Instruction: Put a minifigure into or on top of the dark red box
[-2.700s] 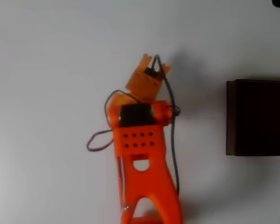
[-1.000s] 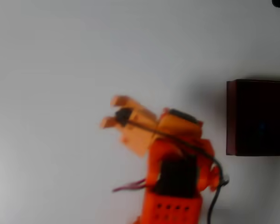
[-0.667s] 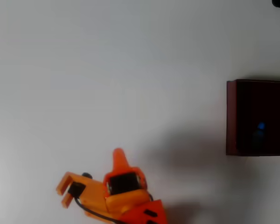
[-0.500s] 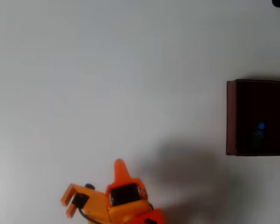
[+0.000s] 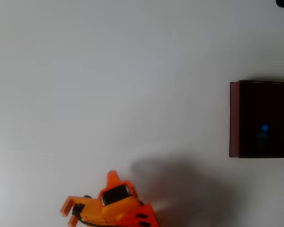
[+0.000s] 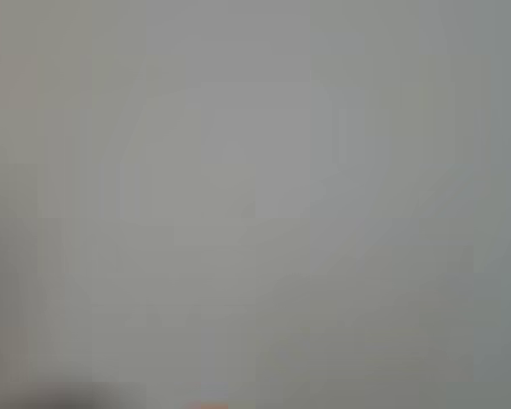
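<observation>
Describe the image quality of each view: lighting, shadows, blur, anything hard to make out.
Overhead view: soft and slightly blurred, evenly lit white table; the orange gripper casts a broad grey shadow to its right; the dark red box has a near-black interior where the tiny blue-headed minifigure barely shows. Wrist view: featureless grey blur, nothing identifiable.

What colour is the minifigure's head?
Bright blue; the minifigure lies inside the dark red box, overhead view.

The large rectangular dark red box [image 5: 234,119] runs off the overhead view's right edge — its far-right wall is cut away. Inside, the tiny blue-headed minifigure [image 5: 264,128] is a faint blur, its dark body lost against the interior.
</observation>
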Robot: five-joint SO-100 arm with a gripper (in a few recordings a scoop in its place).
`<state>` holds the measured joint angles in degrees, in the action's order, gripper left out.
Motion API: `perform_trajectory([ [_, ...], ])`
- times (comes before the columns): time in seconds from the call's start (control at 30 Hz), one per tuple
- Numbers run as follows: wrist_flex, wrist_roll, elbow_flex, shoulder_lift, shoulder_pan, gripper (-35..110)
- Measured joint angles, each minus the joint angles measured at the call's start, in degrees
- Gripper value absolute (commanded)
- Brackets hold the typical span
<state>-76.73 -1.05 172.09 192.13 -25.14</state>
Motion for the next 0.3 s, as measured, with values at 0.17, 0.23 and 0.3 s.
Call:
perform_trajectory([
  [0.17, 0.0, -0.4, 0.0, 0.0, -0.4, 0],
  [0.23, 0.0, -0.4, 0.0, 0.0, -1.5, 0],
  [0.3, 0.0, -0.4, 0.0, 0.0, -1.8, 0],
])
